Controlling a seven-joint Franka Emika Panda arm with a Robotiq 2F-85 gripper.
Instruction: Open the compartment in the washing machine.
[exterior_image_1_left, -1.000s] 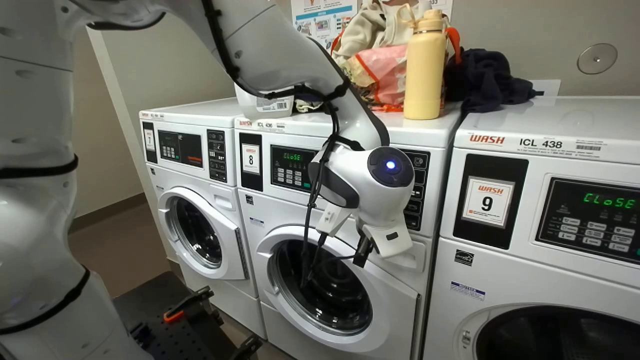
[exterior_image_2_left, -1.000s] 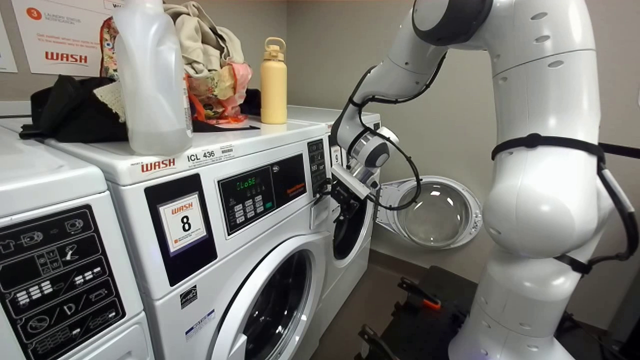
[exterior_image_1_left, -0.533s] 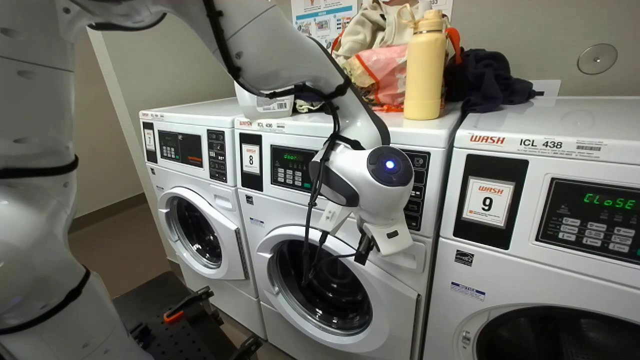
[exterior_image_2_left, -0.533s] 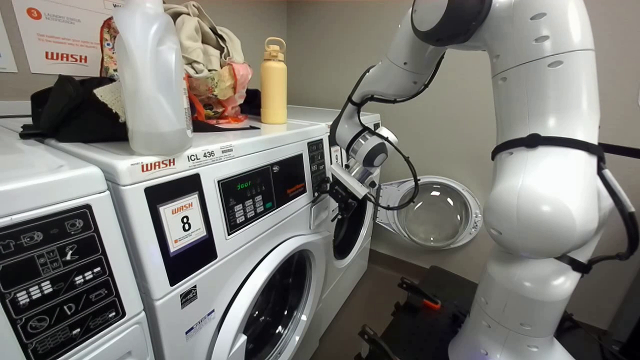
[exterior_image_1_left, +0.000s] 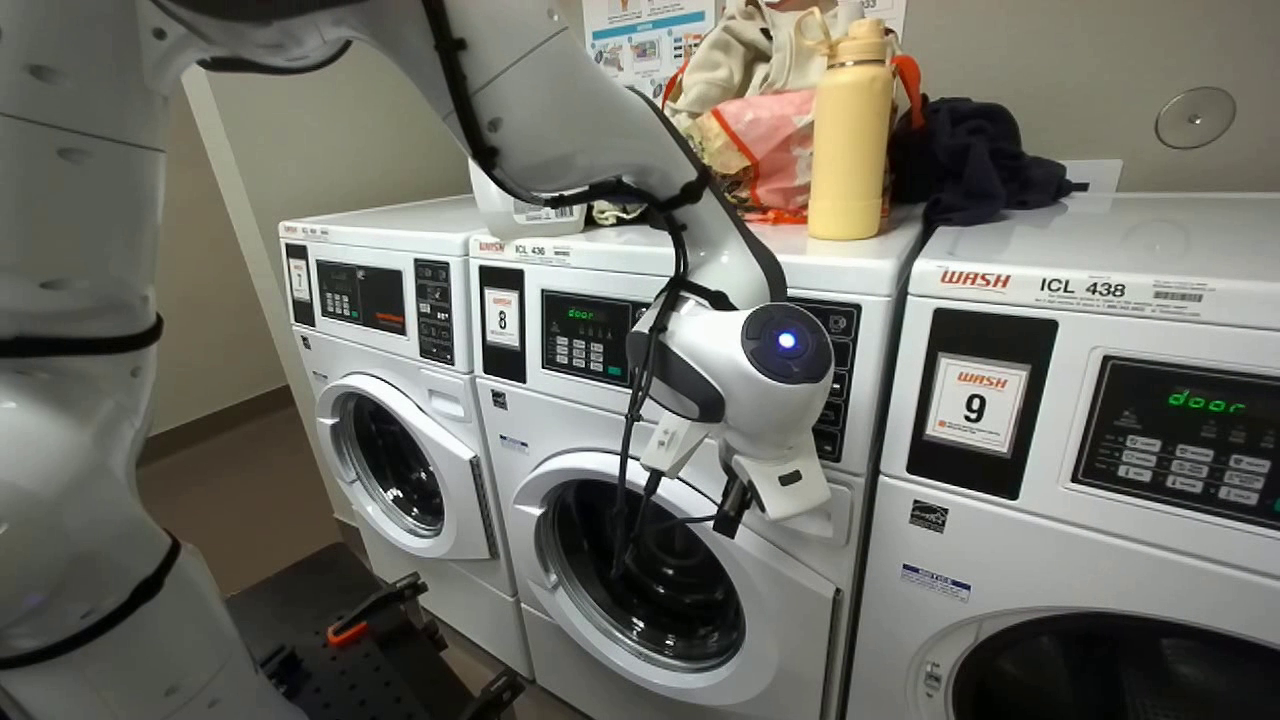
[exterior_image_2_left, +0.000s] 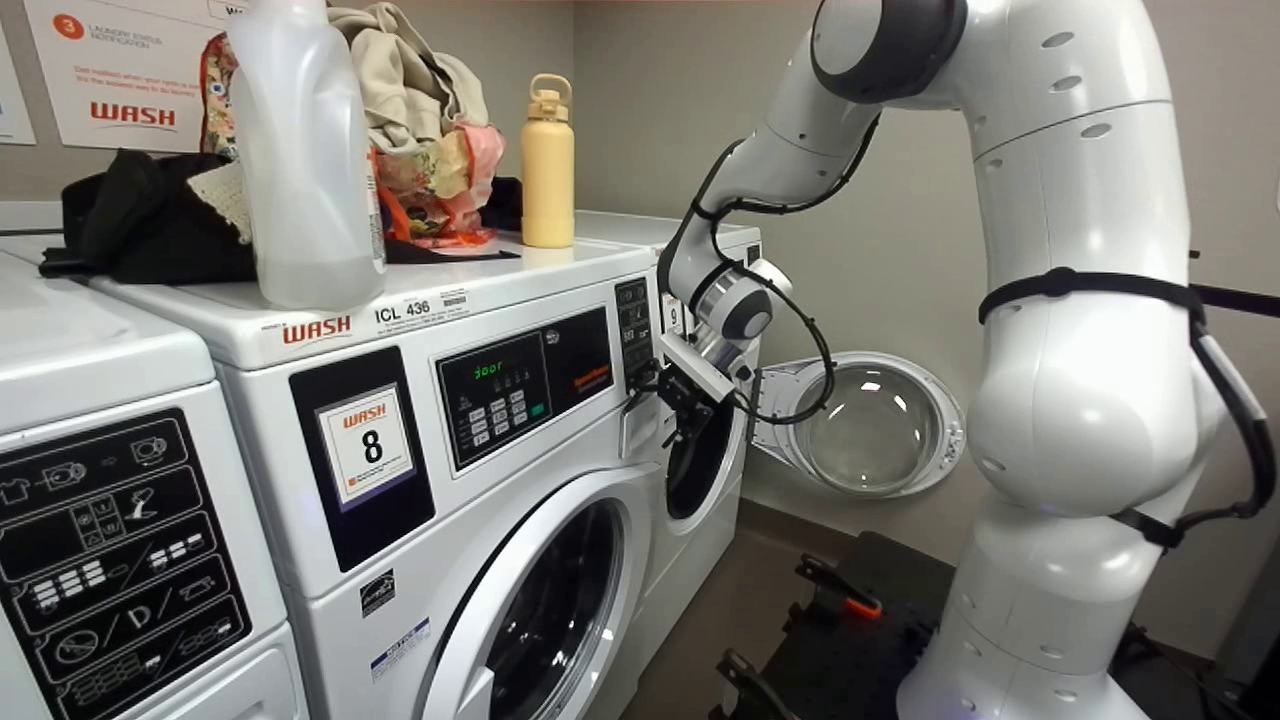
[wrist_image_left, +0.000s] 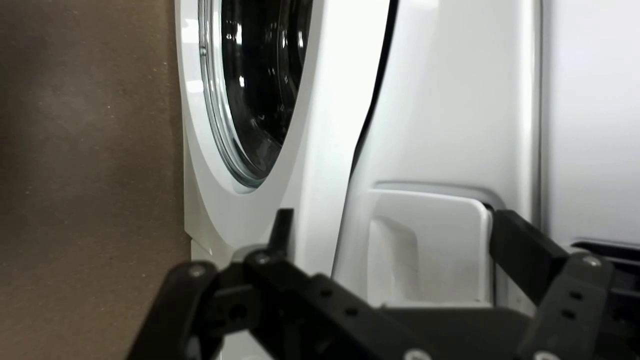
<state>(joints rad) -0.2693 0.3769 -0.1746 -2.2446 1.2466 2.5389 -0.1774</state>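
Note:
The white washing machine (exterior_image_1_left: 640, 412), labelled 8, stands in the middle, also in an exterior view (exterior_image_2_left: 530, 450). Its round glass door (exterior_image_1_left: 690, 600) covers the dark drum; it shows in the wrist view too (wrist_image_left: 265, 90). A dark seam runs along the door's edge; I cannot tell if it is latched. Above it is a small white drawer front (wrist_image_left: 450, 240) with a recessed grip. My gripper (wrist_image_left: 393, 220) is open and empty, fingers on either side of the drawer front. The right finger is at its edge; contact is unclear. In an exterior view the gripper (exterior_image_2_left: 660, 410) is before this drawer.
A clear jug (exterior_image_2_left: 305, 180), a yellow bottle (exterior_image_2_left: 547, 180) and bags of clothes stand on the washers. Washer 9's round door (exterior_image_2_left: 868, 425) is swung open. Washer 7 (exterior_image_1_left: 380, 350) stands on the far side. A black platform (exterior_image_2_left: 850, 640) with clamps is by the arm's base.
The arm and hand have shifted slightly, the hand a little lower and to the right in an exterior view. The washer displays changed from "CLoSE" to "door".

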